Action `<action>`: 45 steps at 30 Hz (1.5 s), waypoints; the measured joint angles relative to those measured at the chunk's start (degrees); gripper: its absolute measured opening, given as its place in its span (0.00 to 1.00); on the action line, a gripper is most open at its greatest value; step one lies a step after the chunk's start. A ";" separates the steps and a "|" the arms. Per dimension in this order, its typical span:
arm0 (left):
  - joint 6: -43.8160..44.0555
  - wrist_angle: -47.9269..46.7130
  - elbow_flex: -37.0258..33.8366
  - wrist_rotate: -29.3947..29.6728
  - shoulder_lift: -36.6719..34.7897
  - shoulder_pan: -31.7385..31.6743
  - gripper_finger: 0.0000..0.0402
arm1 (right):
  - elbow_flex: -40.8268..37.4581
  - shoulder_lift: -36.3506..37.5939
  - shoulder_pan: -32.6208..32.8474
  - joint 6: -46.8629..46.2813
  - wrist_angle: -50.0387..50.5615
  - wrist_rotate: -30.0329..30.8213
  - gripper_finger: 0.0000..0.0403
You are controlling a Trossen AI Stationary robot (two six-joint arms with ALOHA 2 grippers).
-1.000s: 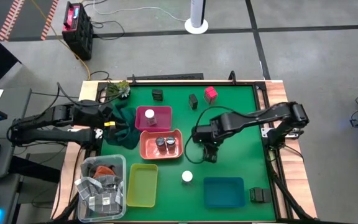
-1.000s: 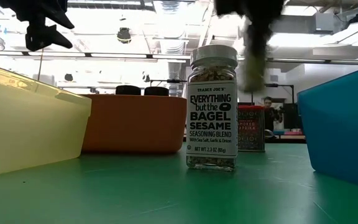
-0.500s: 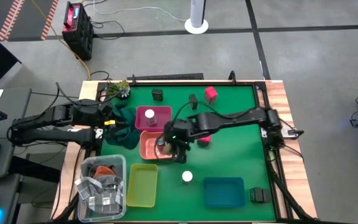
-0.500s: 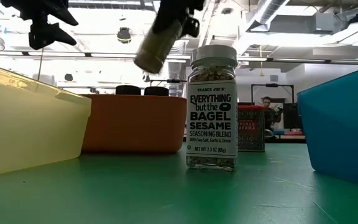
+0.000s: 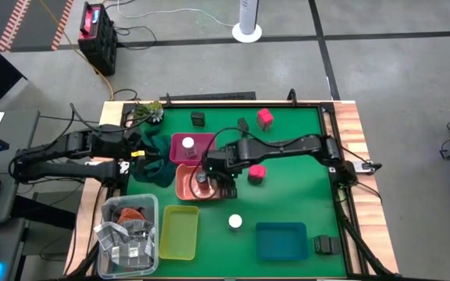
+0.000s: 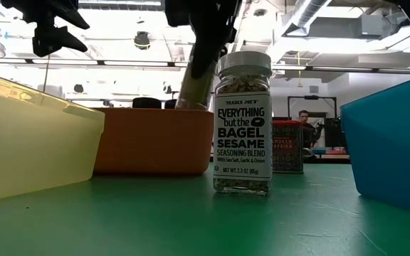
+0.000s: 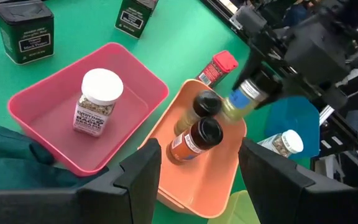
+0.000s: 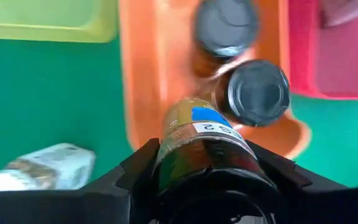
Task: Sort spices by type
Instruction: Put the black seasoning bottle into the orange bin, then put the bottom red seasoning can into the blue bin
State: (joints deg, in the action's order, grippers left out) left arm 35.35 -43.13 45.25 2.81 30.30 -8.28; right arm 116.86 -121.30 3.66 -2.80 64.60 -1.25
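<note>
Holding jar (image 8: 199,144), right gripper (image 5: 214,173) over orange tray (image 5: 184,190).

Right tool (image 8: 207,180) clamped on a tilted spice jar (image 8: 201,140) with blue-white label, above orange tray (image 8: 145,81). Two grey-lidded jars (image 8: 258,91) in tray. White-capped jar (image 8: 39,167) on green counter (image 8: 48,93), near the tray.

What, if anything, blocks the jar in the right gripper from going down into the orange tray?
The right gripper holds a tilted jar over the orange tray. Two grey-lidded jars already stand there, right beside its lower end. The rest of the tray floor looks bare, so nothing blocks it.
</note>
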 joint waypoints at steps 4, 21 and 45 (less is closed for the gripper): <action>-0.07 0.02 0.00 0.00 0.00 -0.01 0.51 | 0.07 -1.26 -0.88 1.19 -2.20 -0.12 0.57; -0.16 0.02 0.00 0.00 0.00 0.01 0.51 | -0.04 -5.53 -0.59 -0.83 -1.84 -2.06 0.68; 5.95 0.83 0.00 9.31 0.09 -0.01 0.51 | 8.24 -0.33 -2.85 1.37 14.39 3.47 0.75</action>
State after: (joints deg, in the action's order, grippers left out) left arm 41.31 -42.30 45.25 12.12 30.39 -8.29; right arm 125.10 -121.62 0.80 -1.43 78.99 2.22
